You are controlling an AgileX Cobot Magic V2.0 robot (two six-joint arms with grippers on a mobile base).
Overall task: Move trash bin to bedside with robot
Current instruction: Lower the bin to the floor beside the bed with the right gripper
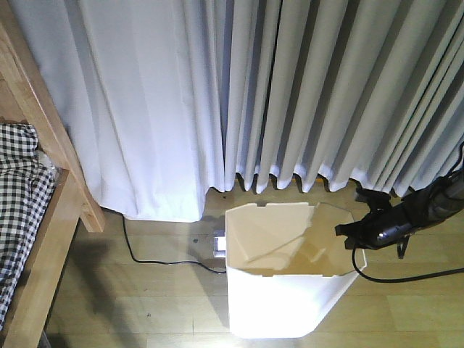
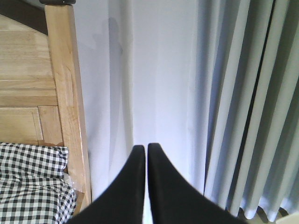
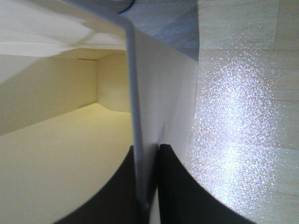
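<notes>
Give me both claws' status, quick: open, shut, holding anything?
Left claw: closed, nothing in it.
Right claw: closed on the wall of the trash bin at its rim.

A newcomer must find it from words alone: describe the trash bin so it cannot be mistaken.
Start at the long pale curtains; on the wooden floor before them, right of the bed frame, stands the trash bin. It is the only white, open-topped, angular-rimmed container, cream inside, its rim pinched by the right tool.

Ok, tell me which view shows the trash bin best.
Exterior front-facing: the whole trash bin shows, rim and inside. Right wrist: its wall, pinched by the right gripper, and much of the inside. Left wrist: none clearly.
</notes>
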